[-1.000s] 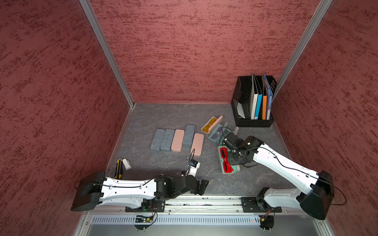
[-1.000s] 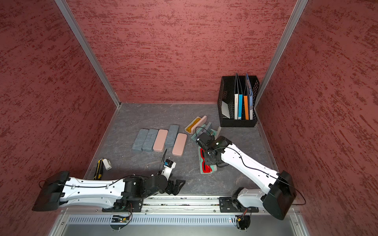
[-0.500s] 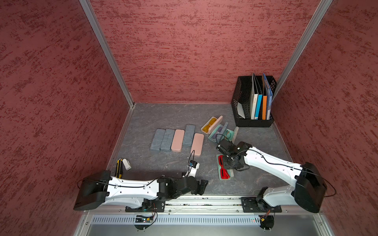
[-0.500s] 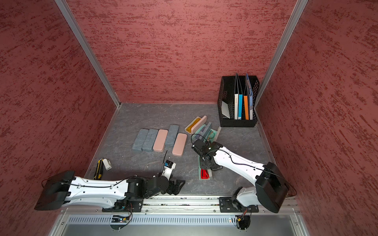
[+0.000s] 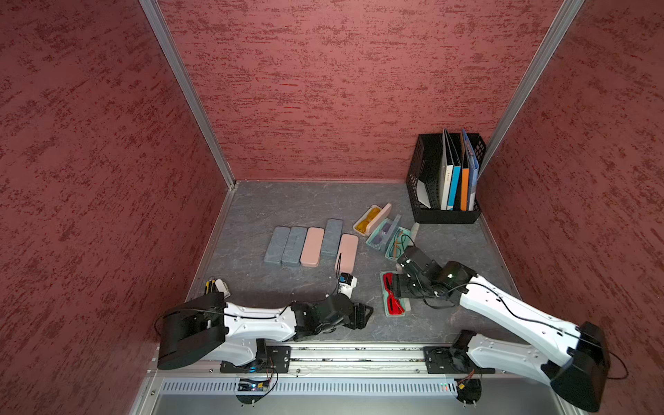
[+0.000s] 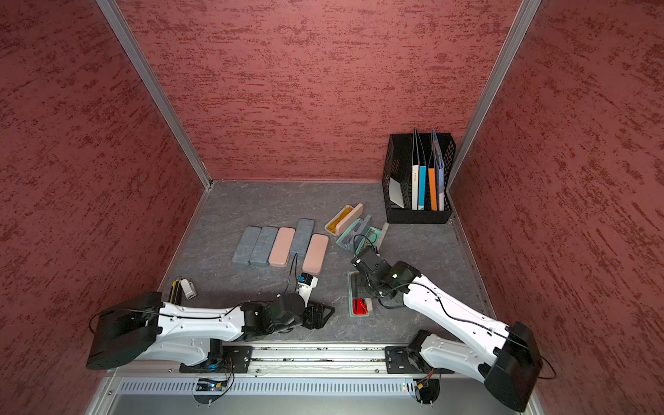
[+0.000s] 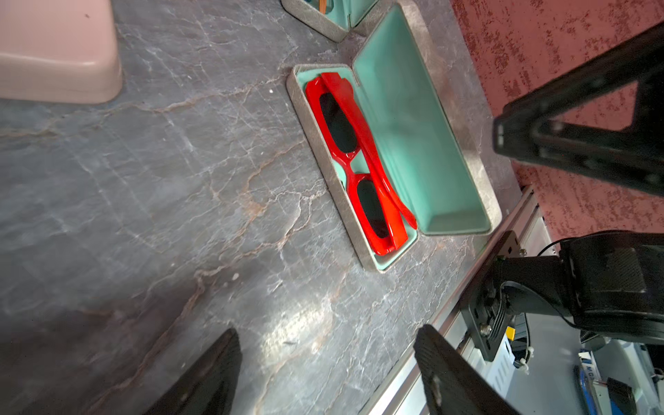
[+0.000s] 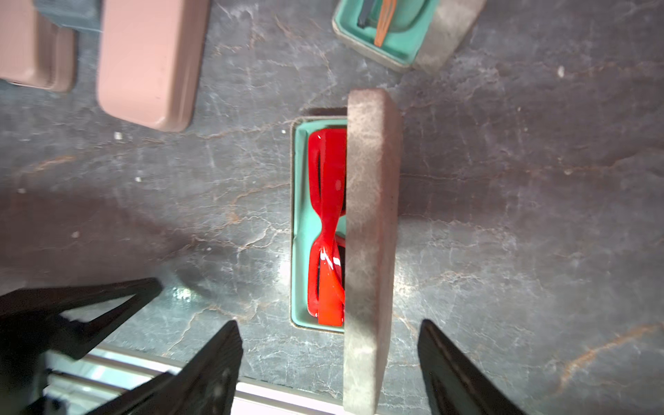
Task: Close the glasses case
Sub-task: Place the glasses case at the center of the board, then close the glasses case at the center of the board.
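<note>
The glasses case (image 5: 395, 312) lies near the table's front with its lid raised. In the left wrist view its grey rim (image 7: 316, 143) frames red glasses (image 7: 359, 161), and the teal-lined lid (image 7: 413, 143) stands behind them. The lid (image 8: 370, 233) shows nearly edge-on in the right wrist view, half covering the red glasses (image 8: 325, 215). My right gripper (image 8: 329, 323) hangs open over the case (image 6: 359, 307), one finger on each side of the lid's end and neither touching it. My left gripper (image 7: 328, 332) is open and empty, low over the table just left of the case (image 5: 364, 315).
A row of closed grey and pink cases (image 5: 310, 240) lies mid-table. Other open cases (image 5: 381, 230) sit behind the right gripper. A black file holder (image 5: 445, 179) fills the back right corner. Small items (image 5: 215, 287) lie at the left wall. The metal rail (image 5: 359, 350) borders the front.
My right gripper has opened and swung round over the case. The case has slid slightly toward the front edge and straightened. The left gripper has moved lower and a little toward the case.
</note>
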### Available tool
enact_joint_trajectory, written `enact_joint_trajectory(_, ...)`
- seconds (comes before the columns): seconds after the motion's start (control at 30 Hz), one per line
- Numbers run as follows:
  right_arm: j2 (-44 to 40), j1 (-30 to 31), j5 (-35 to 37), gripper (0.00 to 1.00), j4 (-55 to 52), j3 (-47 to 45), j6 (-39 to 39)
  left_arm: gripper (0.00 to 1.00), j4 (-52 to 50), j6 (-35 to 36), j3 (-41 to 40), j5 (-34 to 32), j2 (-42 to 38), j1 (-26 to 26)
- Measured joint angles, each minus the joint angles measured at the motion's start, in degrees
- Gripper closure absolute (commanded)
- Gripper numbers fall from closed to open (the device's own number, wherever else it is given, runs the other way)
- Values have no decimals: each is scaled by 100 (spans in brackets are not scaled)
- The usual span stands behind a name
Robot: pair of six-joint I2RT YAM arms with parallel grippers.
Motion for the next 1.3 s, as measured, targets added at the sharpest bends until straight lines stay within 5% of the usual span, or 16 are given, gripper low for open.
enact_joint_trajectory(0.23,-1296,-1362,-1167,23,527,-852,-374,33,1047,-328,31,404,957,448)
enact_joint_trajectory(0.4,-1360,-2037,-2037,29,942,-1281,-544,35,1405,-476,223,546,1427,560)
enact_joint_trajectory(0.97,-1484,-2559,-3036,63,1792,-1908,-774,62,1928,-752,269,549,1578,562)
enact_joint_trajectory(1.3,-1569,-2640,-3067,69,1849,-2017,-793,68,1963,-800,164,407,1574,501)
